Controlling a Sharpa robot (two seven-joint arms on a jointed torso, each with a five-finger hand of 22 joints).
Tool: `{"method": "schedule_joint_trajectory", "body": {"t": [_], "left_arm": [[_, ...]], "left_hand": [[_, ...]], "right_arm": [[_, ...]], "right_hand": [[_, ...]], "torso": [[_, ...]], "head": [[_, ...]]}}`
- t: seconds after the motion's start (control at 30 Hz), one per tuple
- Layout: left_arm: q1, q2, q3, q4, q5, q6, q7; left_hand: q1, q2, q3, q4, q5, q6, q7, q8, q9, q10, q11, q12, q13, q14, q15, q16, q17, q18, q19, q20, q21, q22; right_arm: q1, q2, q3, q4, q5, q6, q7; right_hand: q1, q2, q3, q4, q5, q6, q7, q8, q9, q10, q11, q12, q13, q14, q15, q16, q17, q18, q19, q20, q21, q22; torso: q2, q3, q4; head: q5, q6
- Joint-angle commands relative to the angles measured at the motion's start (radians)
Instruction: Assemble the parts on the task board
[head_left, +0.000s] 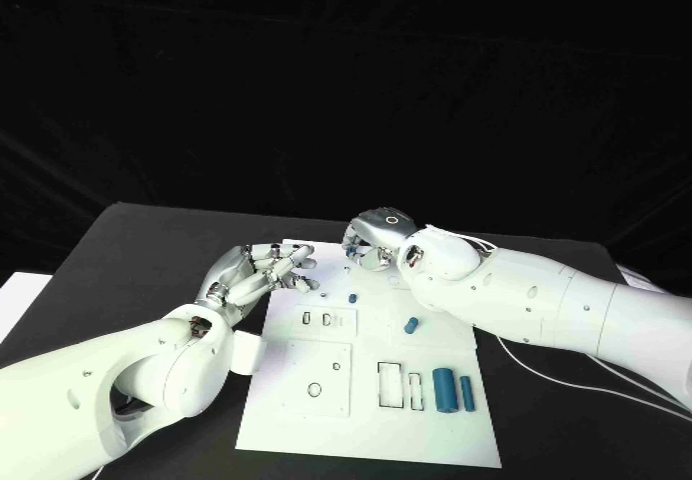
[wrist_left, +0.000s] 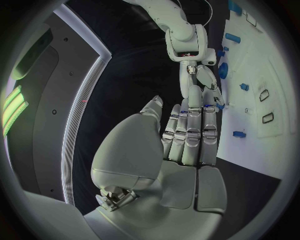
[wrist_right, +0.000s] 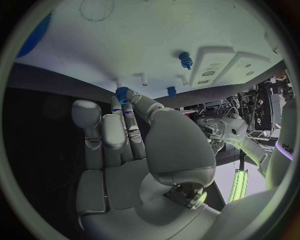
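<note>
1. Task board (head_left: 368, 420): white plate lying flat at the middle of the black table (head_left: 144, 245), its long side running away from the robot. It carries rectangular cut-outs, round holes and raised plates.
2. Blue cylinders (head_left: 446, 389): two upright-lying pieces side by side near the board's near right corner, the larger one just beside a slimmer one.
3. Narrow cut-out: empty slot just left of the cylinders, beside a rectangular cut-out.
4. Small blue part (head_left: 411, 324): lies loose at the board's middle right, under the right arm's wrist.
5. Blue peg (head_left: 352, 297): small piece standing at the board's far portion, between the two hands.
6. Left hand (head_left: 260, 275): over the board's far left corner, tilted down, fingers apart and loosely curled; holds nothing. In the left wrist view its fingers (wrist_left: 194, 132) extend toward the right hand.
7. Right hand (head_left: 378, 245): at the board's far edge, fingers turned down toward it. In the right wrist view the thumb and a fingertip (wrist_right: 131, 97) pinch a small blue toothed part (wrist_right: 121, 94) just off the board's edge.
8. White pegs (wrist_right: 143, 79): short posts rising from the board near the pinched part.
</note>
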Motion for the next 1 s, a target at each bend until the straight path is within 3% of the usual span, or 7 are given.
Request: {"method": "schedule_joint_trajectory", "body": {"t": [0.03, 0.63, 0.7, 0.83, 0.9, 1.0], "left_arm": [[0.001, 0.000, 0.001, 0.000, 0.000, 0.016, 0.004], [0.001, 0.000, 0.001, 0.001, 0.000, 0.019, 0.003], [0.001, 0.000, 0.001, 0.001, 0.000, 0.018, 0.003], [0.001, 0.000, 0.001, 0.000, 0.000, 0.018, 0.003], [0.001, 0.001, 0.001, 0.000, 0.000, 0.018, 0.003], [0.001, 0.000, 0.001, 0.000, 0.000, 0.017, 0.004]], "left_hand": [[0.003, 0.007, -0.003, -0.004, -0.006, -0.002, 0.004, -0.004, -0.001, -0.006, 0.002, -0.003, -0.001, -0.008, -0.002, 0.003, 0.001, 0.018, -0.007, 0.000, 0.007, 0.001], [0.004, 0.007, -0.003, -0.005, -0.007, -0.002, 0.004, -0.004, -0.001, -0.007, 0.002, -0.004, -0.001, -0.009, -0.002, 0.004, 0.002, 0.018, -0.008, 0.000, 0.007, 0.001], [0.004, 0.007, -0.003, -0.005, -0.007, -0.002, 0.004, -0.004, -0.001, -0.007, 0.002, -0.004, -0.001, -0.009, -0.002, 0.004, 0.002, 0.018, -0.008, 0.000, 0.007, 0.001], [0.004, 0.007, -0.003, -0.005, -0.007, -0.002, 0.004, -0.004, -0.001, -0.007, 0.002, -0.004, -0.001, -0.009, -0.002, 0.004, 0.002, 0.018, -0.008, 0.000, 0.007, 0.001], [0.004, 0.007, -0.003, -0.005, -0.007, -0.002, 0.004, -0.004, -0.001, -0.007, 0.002, -0.004, -0.001, -0.009, -0.002, 0.004, 0.002, 0.018, -0.008, 0.000, 0.007, 0.001], [0.004, 0.007, -0.003, -0.005, -0.007, -0.002, 0.004, -0.004, -0.001, -0.007, 0.002, -0.004, -0.001, -0.009, -0.002, 0.004, 0.002, 0.018, -0.008, 0.000, 0.007, 0.001]], "right_arm": [[-0.004, -0.003, -0.002, 0.000, -0.014, 0.013, -0.005], [-0.005, -0.002, -0.002, -0.008, -0.020, 0.002, -0.028], [-0.005, -0.001, -0.002, -0.010, -0.013, -0.001, -0.023], [-0.004, 0.001, -0.002, -0.012, 0.002, -0.003, -0.010], [-0.004, 0.001, -0.002, -0.013, 0.008, -0.002, -0.005], [-0.004, -0.002, -0.002, -0.009, 0.014, -0.006, -0.001]], "right_hand": [[0.007, 0.001, 0.004, 0.003, 0.006, 0.008, -0.001, 0.006, 0.001, 0.024, -0.020, 0.006, 0.003, 0.034, 0.002, 0.005, 0.000, -0.013, 0.000, 0.004, 0.004, 0.002], [0.000, -0.007, 0.003, 0.009, 0.007, 0.001, 0.001, 0.000, 0.000, 0.015, -0.018, 0.002, 0.001, 0.028, 0.004, -0.004, -0.014, -0.012, -0.009, 0.005, 0.003, -0.005], [-0.012, -0.021, 0.004, 0.015, 0.009, -0.035, 0.012, -0.018, -0.008, -0.027, -0.008, -0.002, -0.005, 0.019, 0.014, -0.023, -0.040, -0.009, -0.024, 0.010, -0.010, -0.028], [-0.039, -0.069, -0.017, 0.028, 0.020, -0.156, 0.026, -0.020, -0.028, -0.162, 0.019, 0.000, -0.007, -0.009, 0.035, -0.100, -0.137, 0.007, -0.077, 0.033, -0.075, -0.128], [-0.036, -0.078, -0.040, 0.033, 0.023, -0.193, 0.022, -0.020, -0.026, -0.206, 0.022, 0.000, -0.006, -0.012, 0.037, -0.119, -0.158, 0.012, -0.087, 0.040, -0.087, -0.146], [-0.033, -0.078, -0.051, 0.037, 0.024, -0.197, 0.023, -0.019, -0.025, -0.216, 0.024, 0.001, -0.006, -0.011, 0.038, -0.122, -0.162, 0.012, -0.089, 0.042, -0.090, -0.149]], "torso": [[0.001, 0.0001, 0.0004], [0.001, -0.0013, 0.0011], [0.001, -0.0017, 0.0011], [0.001, -0.0015, 0.0010], [0.001, -0.0017, 0.0015], [0.002, -0.0018, 0.0021]], "head": [[0.000, 0.001], [-0.004, -0.001], [-0.004, 0.000], [-0.005, -0.001], [-0.006, -0.003], [-0.006, -0.003]]}}
